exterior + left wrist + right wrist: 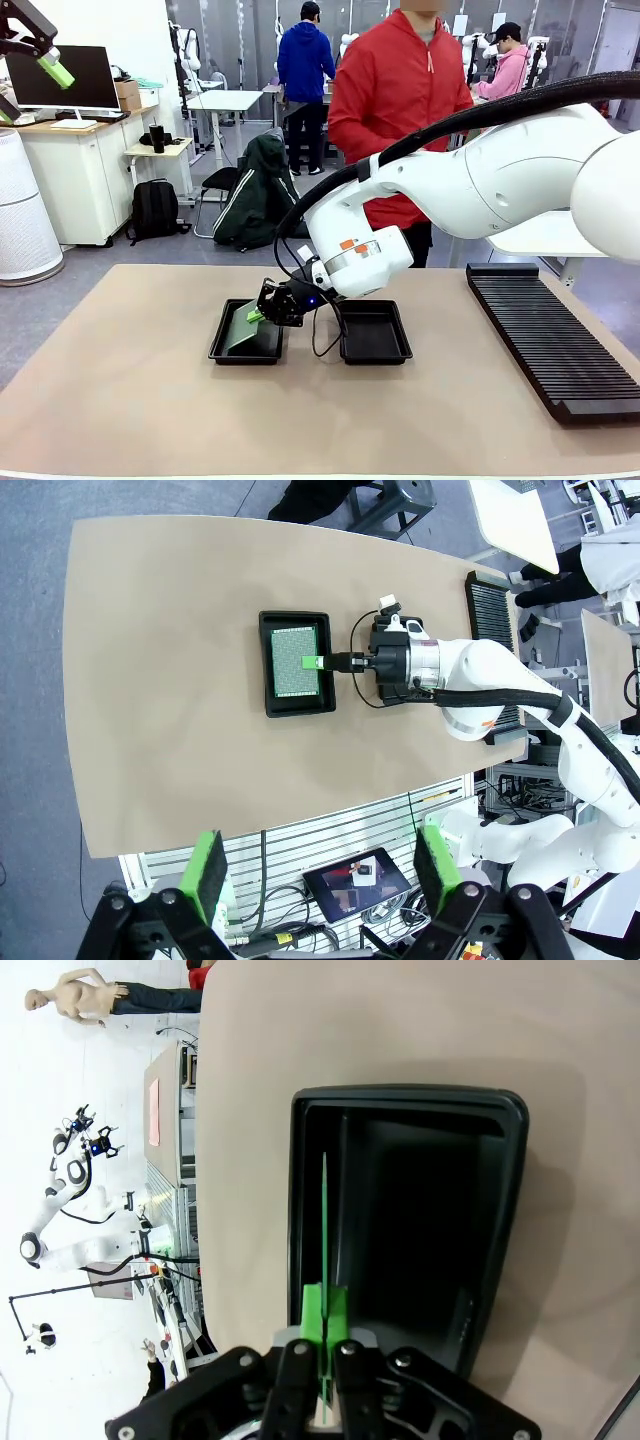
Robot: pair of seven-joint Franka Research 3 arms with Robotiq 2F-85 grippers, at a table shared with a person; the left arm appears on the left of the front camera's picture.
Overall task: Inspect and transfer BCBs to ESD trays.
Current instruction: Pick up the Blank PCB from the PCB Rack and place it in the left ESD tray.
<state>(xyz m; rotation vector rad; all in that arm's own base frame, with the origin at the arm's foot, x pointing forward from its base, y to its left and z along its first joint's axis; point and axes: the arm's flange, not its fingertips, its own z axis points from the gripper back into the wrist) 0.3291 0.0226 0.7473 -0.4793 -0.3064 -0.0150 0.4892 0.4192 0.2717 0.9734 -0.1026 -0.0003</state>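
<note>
Pale-green BCB (243, 330), thin, light, probably fragile, leans tilted in the centre-left ESD tray (246, 358), its edge, likely the safest hold, clamped by the right pincer (256, 316); the left pincer (320, 868) gapes empty.

I see grey floor (70, 300), a black backpack (155, 210) and a dark green jacket (262, 190) draped over a chair (218, 182). A black monitor (90, 80) sits on a white cabinet (70, 180), far left.

Shows pale green with a fine dotted grid on the BCB (296, 662). Shows plain black on both ESD trays (375, 335) and the ribbed rack (550, 340), tan on the table (120, 400), black with bright-green pads on the right gripper (256, 315).
</note>
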